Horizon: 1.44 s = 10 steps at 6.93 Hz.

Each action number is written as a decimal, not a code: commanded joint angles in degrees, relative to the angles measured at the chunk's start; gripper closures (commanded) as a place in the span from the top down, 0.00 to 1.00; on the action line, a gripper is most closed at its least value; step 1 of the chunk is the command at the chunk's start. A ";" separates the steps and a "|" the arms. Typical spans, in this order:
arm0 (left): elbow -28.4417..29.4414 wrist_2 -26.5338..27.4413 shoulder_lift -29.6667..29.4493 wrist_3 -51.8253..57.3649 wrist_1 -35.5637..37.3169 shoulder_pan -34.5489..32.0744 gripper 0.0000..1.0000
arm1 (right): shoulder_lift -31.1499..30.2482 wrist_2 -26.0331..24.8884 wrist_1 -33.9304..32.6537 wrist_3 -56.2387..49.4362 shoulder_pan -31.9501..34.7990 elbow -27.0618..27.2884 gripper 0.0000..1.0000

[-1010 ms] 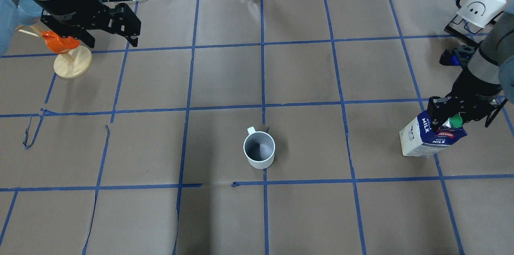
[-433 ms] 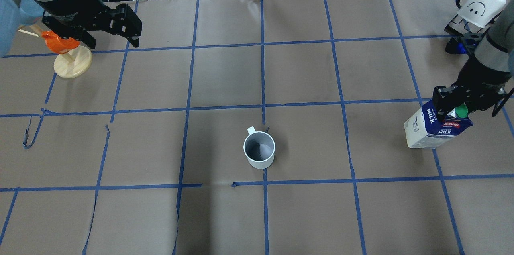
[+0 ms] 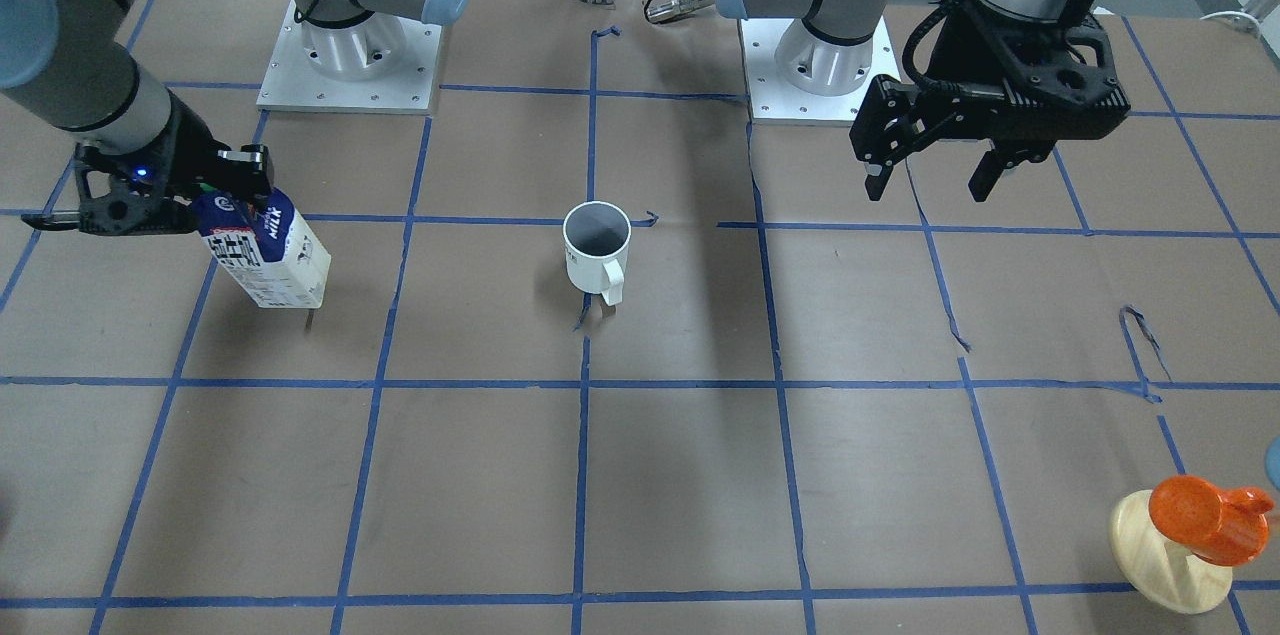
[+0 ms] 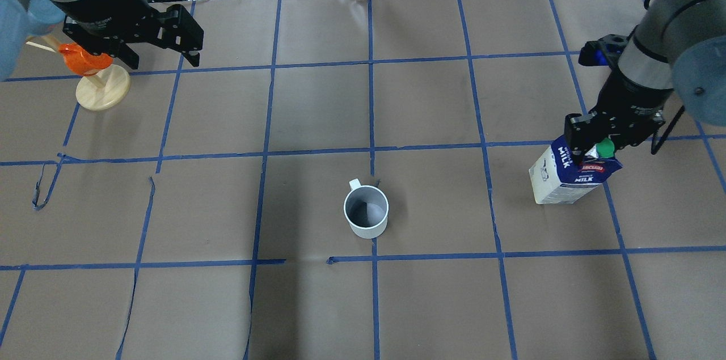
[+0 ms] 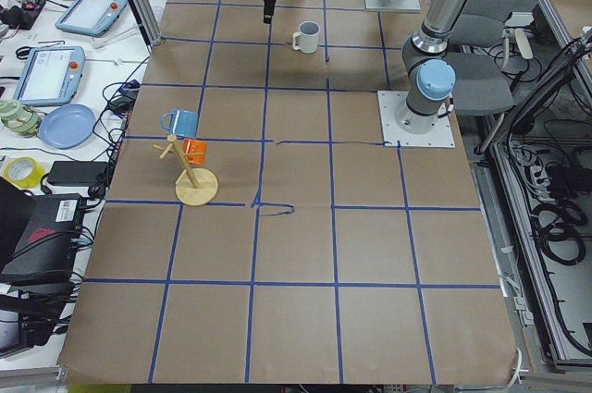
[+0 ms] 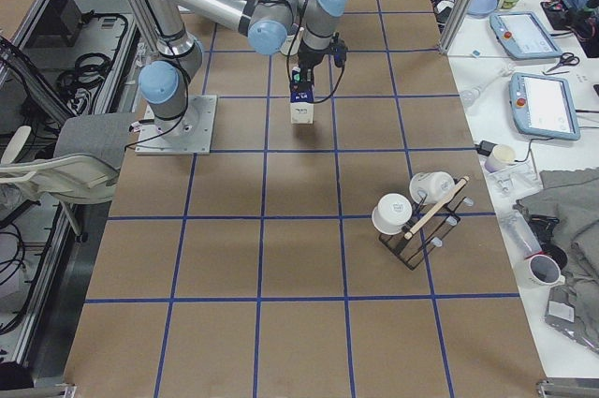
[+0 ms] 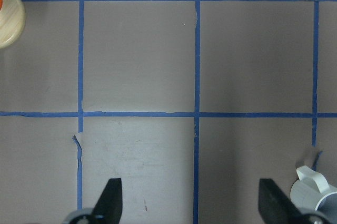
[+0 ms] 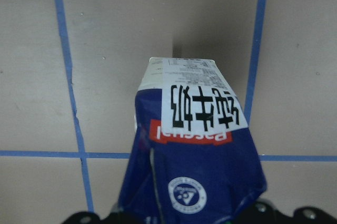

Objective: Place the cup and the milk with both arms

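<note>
An orange cup [image 4: 82, 60] hangs on a round wooden stand [image 4: 104, 92] on the blue-taped brown table [image 4: 317, 110].

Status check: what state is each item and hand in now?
cup: upright, empty, untouched.
milk: tilted, gripped at its top.
right hand: shut on the milk.
left hand: open, empty, away from the cup.
orange cup: hanging on its wooden stand.

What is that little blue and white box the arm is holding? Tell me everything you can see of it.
A small gable-top milk carton, apparently coated card: dark blue above, white below, with a red label, "MILK", Chinese characters and a green round cap. The right gripper is shut on its top. It hangs tilted, seemingly just clear of the table, touching nothing else.
</note>
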 commanded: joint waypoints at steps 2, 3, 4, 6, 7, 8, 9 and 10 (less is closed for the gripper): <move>-0.12 -0.02 0.03 -0.04 0.05 0.01 0.92 | 1.04 4.57 -0.78 11.70 12.08 -0.34 0.43; -0.04 -0.20 0.03 -0.04 0.05 0.01 0.92 | 1.57 4.74 -0.96 15.04 15.68 -0.43 0.43; -0.12 -0.11 0.03 -0.04 0.05 0.01 0.92 | 2.09 6.13 -2.53 19.60 19.46 -1.13 0.43; -0.04 -0.28 0.03 -0.04 0.05 0.01 0.92 | 4.20 6.15 -5.43 27.52 25.54 -1.40 0.43; -0.04 -0.28 0.03 -0.04 0.05 0.01 0.92 | 5.34 6.24 -7.62 30.34 27.04 -1.40 0.45; -0.04 -0.28 0.03 -0.04 0.05 0.01 0.92 | 6.13 6.32 -7.73 30.98 29.06 -1.40 0.45; 0.05 -0.20 0.03 -0.04 0.05 0.01 0.92 | 6.40 6.32 -7.73 31.25 29.86 -1.40 0.45; 0.14 -0.28 0.03 -0.04 0.05 0.10 0.92 | 6.40 6.32 -7.73 31.42 30.04 -1.31 0.46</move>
